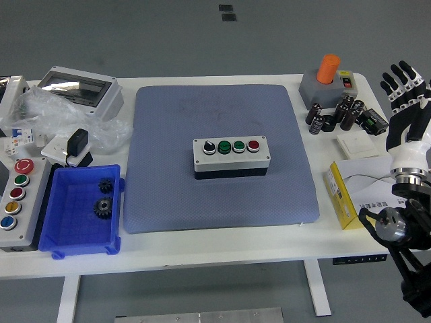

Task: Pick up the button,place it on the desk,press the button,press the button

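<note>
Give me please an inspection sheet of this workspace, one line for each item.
Surface: white table, blue-grey mat in the middle.
Job's things: button box flat on mat, untouched.
Clutter: blue bin holding two gears; second button box; yellow box; capacitors; orange joystick.
Hands: right hand raised at right edge, fingers spread, empty; left not seen.
Cables: black adapter lead.
Surroundings: grey floor; no person.

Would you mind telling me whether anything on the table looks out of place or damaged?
Nothing stands out. The button box sits upright and square on the blue mat, and the right hand hangs open beyond the table's right edge.
</note>
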Robot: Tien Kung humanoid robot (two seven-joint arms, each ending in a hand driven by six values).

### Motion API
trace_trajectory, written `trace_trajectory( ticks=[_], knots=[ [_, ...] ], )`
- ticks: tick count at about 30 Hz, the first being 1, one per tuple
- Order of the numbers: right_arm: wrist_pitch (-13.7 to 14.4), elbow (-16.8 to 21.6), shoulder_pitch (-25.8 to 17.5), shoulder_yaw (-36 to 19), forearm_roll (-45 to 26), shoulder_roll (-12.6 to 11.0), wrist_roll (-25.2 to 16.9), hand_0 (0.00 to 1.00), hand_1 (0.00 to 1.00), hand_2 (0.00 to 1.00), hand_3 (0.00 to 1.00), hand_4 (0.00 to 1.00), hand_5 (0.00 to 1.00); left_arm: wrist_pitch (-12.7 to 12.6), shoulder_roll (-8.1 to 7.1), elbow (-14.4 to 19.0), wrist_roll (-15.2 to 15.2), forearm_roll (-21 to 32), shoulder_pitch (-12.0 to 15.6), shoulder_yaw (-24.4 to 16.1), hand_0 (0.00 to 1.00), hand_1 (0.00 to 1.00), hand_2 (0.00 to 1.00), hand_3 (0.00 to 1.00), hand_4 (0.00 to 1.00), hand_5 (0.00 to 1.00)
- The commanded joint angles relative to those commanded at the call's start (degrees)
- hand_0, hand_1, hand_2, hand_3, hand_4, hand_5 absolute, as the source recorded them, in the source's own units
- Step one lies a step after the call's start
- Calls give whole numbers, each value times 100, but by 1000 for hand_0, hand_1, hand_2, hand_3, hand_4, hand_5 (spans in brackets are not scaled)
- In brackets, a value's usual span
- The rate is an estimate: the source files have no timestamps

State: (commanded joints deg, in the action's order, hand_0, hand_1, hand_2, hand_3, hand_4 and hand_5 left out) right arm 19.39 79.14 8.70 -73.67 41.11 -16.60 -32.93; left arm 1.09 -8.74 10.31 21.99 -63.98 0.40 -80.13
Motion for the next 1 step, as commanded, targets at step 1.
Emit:
trace_trajectory(
  ticks=[1],
  knots=[
    [-7, 8, 4, -2, 46, 2, 45, 810, 737, 769, 764, 998, 998, -6, 1, 0, -6, 11, 0, 11, 647, 655, 556, 618, 606, 227]
  ],
)
